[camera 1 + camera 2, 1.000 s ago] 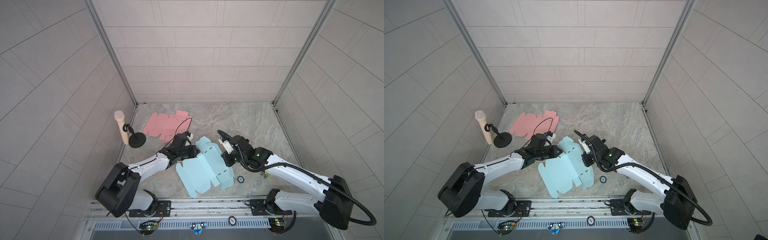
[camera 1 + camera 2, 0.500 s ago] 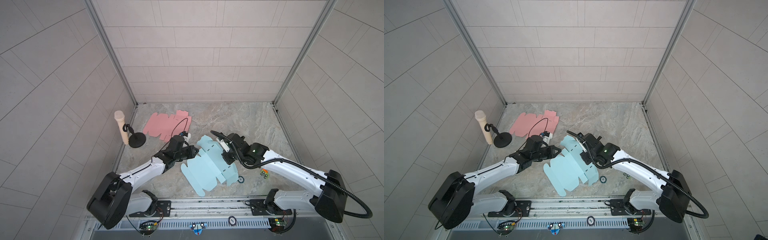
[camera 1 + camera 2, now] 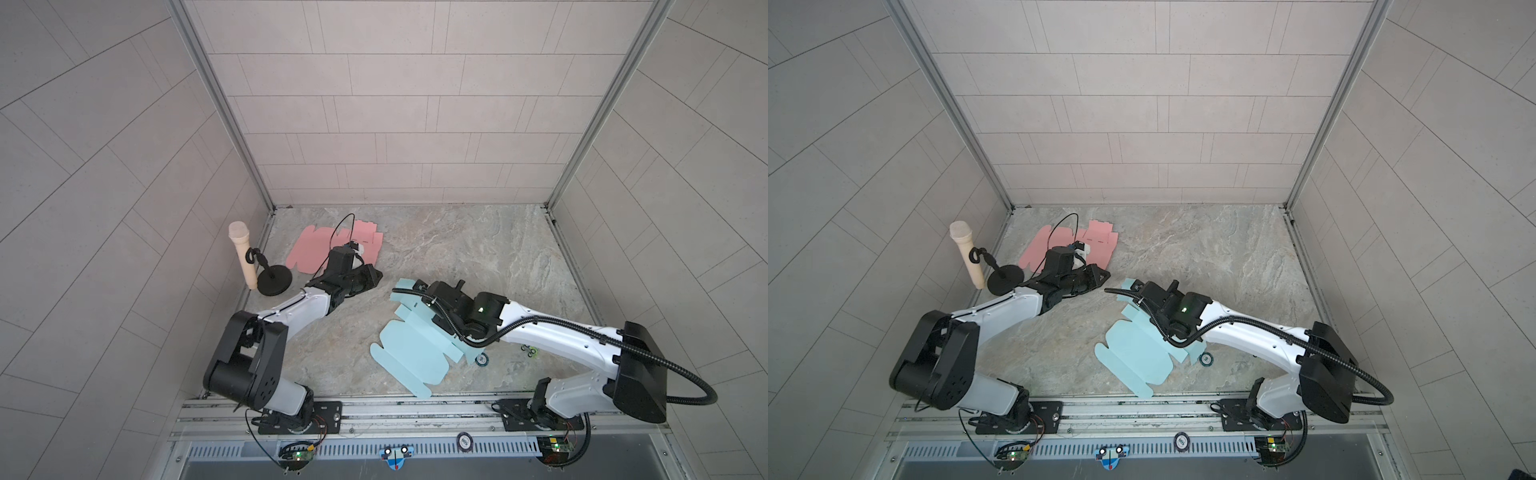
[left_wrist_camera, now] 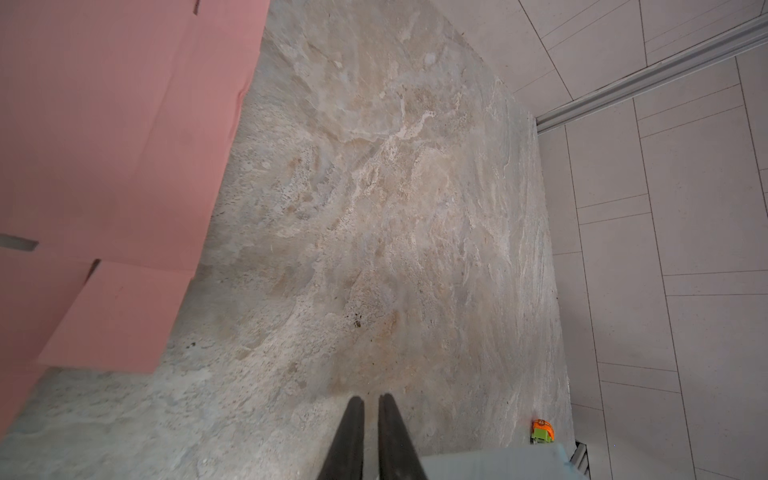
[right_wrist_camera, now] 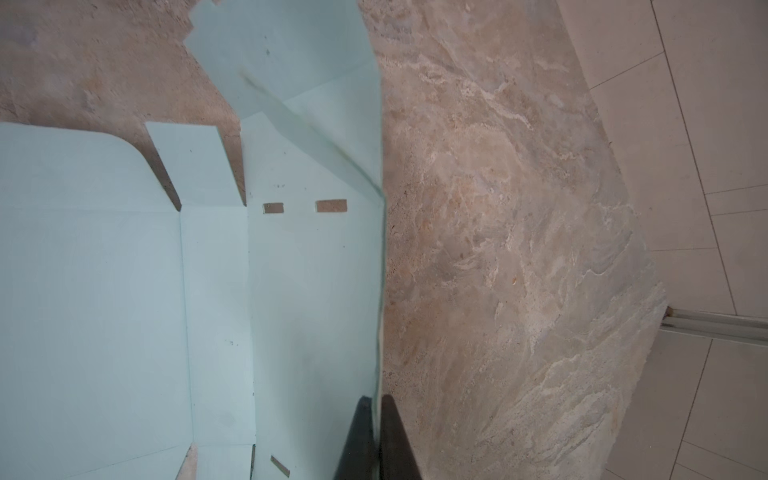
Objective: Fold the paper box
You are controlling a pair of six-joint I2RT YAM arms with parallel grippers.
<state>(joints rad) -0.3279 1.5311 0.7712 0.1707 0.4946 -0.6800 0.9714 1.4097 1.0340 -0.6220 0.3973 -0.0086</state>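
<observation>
The paper box is a flat light-blue cut-out [image 3: 411, 353] [image 3: 1133, 357] lying at the front middle of the stone table. Its far edge is lifted, and my right gripper [image 3: 417, 287] [image 3: 1137, 287] is shut on that edge. In the right wrist view the thin blue edge [image 5: 379, 291] runs straight between the two fingers of the right gripper [image 5: 376, 400]. My left gripper [image 3: 379, 275] [image 3: 1106, 274] hovers to the left of the box, apart from it. In the left wrist view the left gripper [image 4: 371, 401] shows a narrow gap with bare table between its fingers.
A pink flat cut-out [image 3: 311, 253] [image 4: 104, 145] lies at the back left, behind the left gripper. A microphone on a black stand [image 3: 243, 257] stands at the left wall. A small tape roll [image 3: 482, 359] and a green-orange trinket [image 3: 528, 351] lie under the right arm.
The left gripper has let go of the blue sheet's left edge and drawn back from it. The right gripper has kept its hold, and the sheet has slid a little right and forward.
</observation>
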